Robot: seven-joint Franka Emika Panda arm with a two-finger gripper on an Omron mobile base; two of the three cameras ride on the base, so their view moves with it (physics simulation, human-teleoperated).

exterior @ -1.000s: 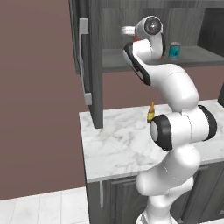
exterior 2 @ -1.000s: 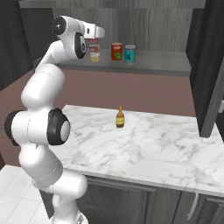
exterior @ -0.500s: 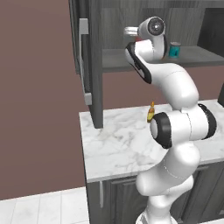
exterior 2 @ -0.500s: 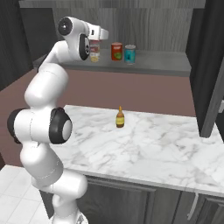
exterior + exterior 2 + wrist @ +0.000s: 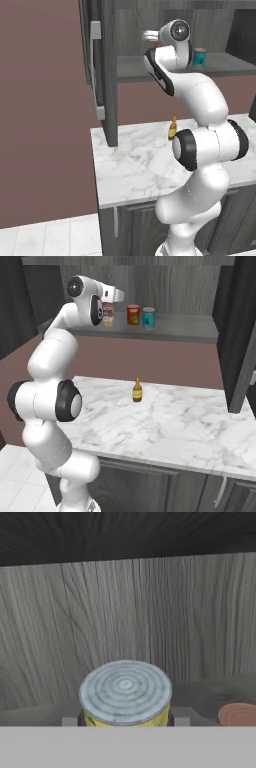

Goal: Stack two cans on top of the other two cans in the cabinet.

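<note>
In the hand view a short can (image 5: 125,693) with a ribbed silver top and a yellow label sits between my gripper's (image 5: 125,721) fingertips (image 5: 70,721), and the jaws are shut on it. From the right base view my gripper (image 5: 108,305) is over the cream-and-yellow-labelled can (image 5: 108,321) on the cabinet shelf (image 5: 185,331). I cannot tell whether that is this same can or a separate one, touching it or not. To the right stand the red-orange can (image 5: 133,314) (image 5: 237,714) and then the teal-blue can (image 5: 148,317) (image 5: 200,57).
A small amber bottle (image 5: 137,390) (image 5: 172,130) stands on the marble counter (image 5: 180,426) below the shelf. The cabinet's tall door (image 5: 107,75) with its pale handle (image 5: 95,70) hangs open at the left. Another dark door (image 5: 245,341) stands at the right.
The hand has edged slightly further over the shelf. The other cans and the bottle have not moved.
</note>
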